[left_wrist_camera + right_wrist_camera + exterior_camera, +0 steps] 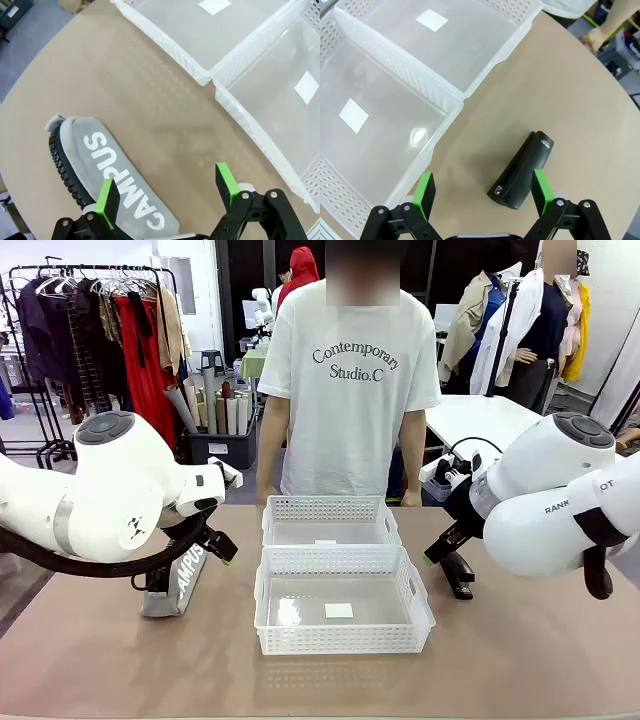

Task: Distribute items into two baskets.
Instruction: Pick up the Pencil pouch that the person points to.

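The grey pouch with white "CAMPUS" lettering lies on the table left of the baskets. My left gripper hangs open just above its far end. In the left wrist view, one green pad overlaps the pouch and the left gripper holds nothing. The black stapler lies right of the baskets, under my open right gripper. The right wrist view has the stapler close to one pad of the right gripper. Two white baskets, near and far, stand empty at mid-table.
A person in a white T-shirt stands at the far edge behind the baskets, arms down. The basket walls lie close beside both grippers. Bare brown tabletop stretches toward the front edge on both sides.
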Robot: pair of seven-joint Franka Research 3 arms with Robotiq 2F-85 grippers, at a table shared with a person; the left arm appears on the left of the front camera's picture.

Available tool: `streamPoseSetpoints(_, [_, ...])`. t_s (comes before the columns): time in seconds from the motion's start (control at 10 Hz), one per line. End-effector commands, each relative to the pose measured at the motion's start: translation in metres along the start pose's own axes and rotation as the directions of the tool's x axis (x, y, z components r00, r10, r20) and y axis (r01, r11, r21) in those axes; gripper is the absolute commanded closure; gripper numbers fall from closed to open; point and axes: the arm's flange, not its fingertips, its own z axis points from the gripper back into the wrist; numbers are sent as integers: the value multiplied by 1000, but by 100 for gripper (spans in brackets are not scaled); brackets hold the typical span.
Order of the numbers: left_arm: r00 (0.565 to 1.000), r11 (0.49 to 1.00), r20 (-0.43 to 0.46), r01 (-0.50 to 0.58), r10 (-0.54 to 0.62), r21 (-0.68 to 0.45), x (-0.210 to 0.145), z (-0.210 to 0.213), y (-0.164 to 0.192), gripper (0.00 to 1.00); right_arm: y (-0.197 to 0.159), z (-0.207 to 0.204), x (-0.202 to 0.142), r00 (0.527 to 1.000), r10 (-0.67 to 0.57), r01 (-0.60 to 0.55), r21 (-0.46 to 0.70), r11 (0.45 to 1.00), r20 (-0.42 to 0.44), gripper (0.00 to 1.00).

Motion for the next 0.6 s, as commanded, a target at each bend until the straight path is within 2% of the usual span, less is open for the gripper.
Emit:
streamPoseSetpoints(0.0, [1000, 1000, 0, 0, 0, 0, 0, 0, 0, 0, 0, 0, 0, 1000, 0, 0, 0, 1000, 0, 0])
streamPoseSetpoints(0.5, [1000, 1000, 0, 0, 0, 0, 0, 0, 0, 0, 0, 0, 0, 1000, 0, 0, 0, 1000, 0, 0])
